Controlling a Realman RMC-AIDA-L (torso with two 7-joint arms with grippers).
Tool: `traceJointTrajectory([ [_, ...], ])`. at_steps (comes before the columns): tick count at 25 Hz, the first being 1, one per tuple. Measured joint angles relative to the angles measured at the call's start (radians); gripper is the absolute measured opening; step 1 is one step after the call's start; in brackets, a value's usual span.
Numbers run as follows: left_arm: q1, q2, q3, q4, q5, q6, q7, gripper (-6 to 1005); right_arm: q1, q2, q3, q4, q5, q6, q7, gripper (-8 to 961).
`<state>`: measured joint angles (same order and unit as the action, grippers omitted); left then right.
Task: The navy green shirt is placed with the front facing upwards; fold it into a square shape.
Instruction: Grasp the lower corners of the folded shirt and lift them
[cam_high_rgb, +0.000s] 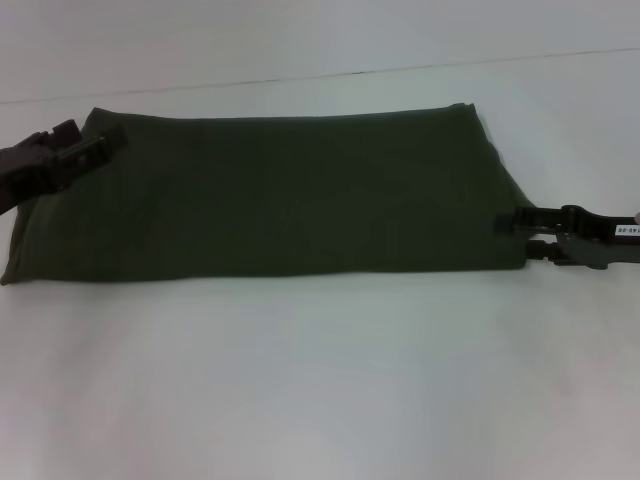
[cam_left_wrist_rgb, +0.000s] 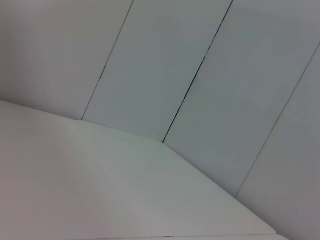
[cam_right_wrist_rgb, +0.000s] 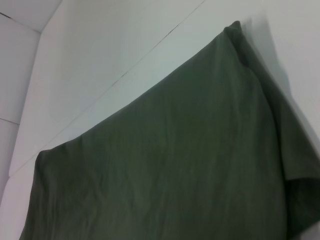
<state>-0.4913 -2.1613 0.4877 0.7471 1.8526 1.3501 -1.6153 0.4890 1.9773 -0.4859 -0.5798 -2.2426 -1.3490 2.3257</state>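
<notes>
While the near part of the white table (cam_high_rgb: 320, 400) lies bare across the lower half of the head view, we see the navy green shirt (cam_high_rgb: 270, 195) spread just beyond it as a wide, low band filling the middle of the frame, already folded so that only plain dark cloth faces up; no lettering or label shows. Its long axis runs left to right across the picture, the near edge almost straight, the far edge parallel to it, with a loose flap of fabric sloping down at the right end. We judge the cloth soft, light and limp: it will sag and crease wherever it is lifted, so we would take it at the corners or along a short end edge, pinching all layers together, and carry one end over the other to shorten the band into a square. At mid right our right gripper (cam_high_rgb: 530, 229) sits at the shirt's right end, low against the table; whether its fingers are pinching the fabric we cannot tell. At upper left our left gripper (cam_high_rgb: 85, 152) hovers above the far left corner of the shirt, and its fingers are open. Farthest back, a seam (cam_high_rgb: 400, 71) crosses the table.
</notes>
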Motion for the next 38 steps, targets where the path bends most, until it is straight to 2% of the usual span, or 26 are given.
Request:
traceJointTrajectory([
  [20, 0.000, 0.002, -0.001, 0.005, 0.001, -0.012, 0.002, 899, 0.004, 0.009, -0.020, 0.022, 0.000, 0.027, 0.008, 715],
  [31, 0.003, 0.002, -0.012, 0.005, 0.002, -0.015, 0.006, 901, -0.001, 0.005, -0.025, 0.030, -0.021, 0.057, 0.009, 265],
  [34, 0.003, 0.002, -0.012, 0.004, 0.007, -0.015, 0.006, 901, 0.002, 0.003, -0.024, 0.030, -0.021, 0.056, 0.009, 34],
  [38, 0.004, 0.002, -0.012, 0.004, 0.007, -0.018, 0.005, 900, 0.003, 0.002, -0.020, 0.030, -0.021, 0.056, 0.009, 9],
])
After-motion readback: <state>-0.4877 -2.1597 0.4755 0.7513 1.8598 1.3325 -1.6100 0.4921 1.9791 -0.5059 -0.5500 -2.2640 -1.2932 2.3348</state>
